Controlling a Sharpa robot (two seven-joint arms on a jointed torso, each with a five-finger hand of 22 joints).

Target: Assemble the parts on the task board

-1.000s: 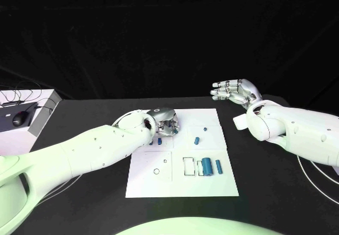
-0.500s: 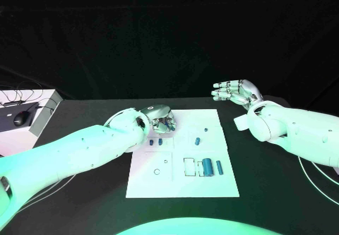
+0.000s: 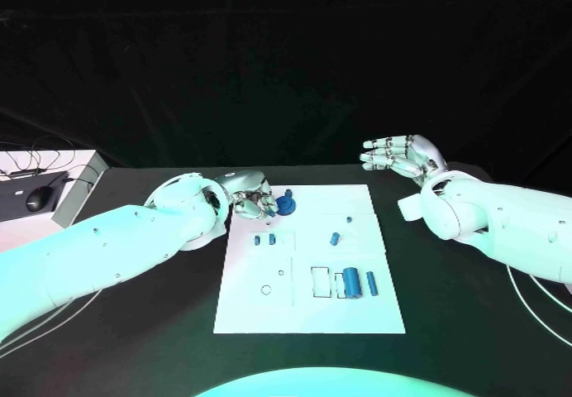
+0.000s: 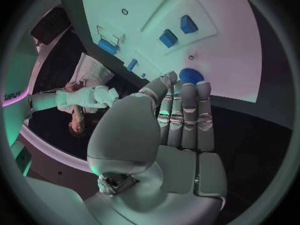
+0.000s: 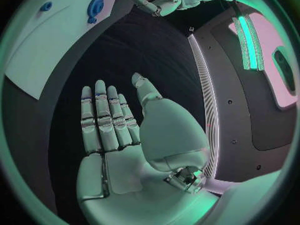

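At table centre, white task board (image 3: 310,314); at 9 o'clock off the table, white box (image 3: 54,194) with mouse (image 3: 40,198). At 11 o'clock, left hand (image 3: 253,203) touching blue gear (image 3: 286,203), grip unclear. At 2 o'clock, right hand (image 3: 399,155) spread, raised.

The left hand (image 4: 178,135) reaches its fingers (image 4: 186,110) to a round blue part (image 4: 190,75) at the task board (image 4: 237,50) edge.

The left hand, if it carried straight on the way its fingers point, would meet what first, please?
Probably the round blue part just beyond the fingertips of the left hand, at the white task board's far edge; contact is unclear.
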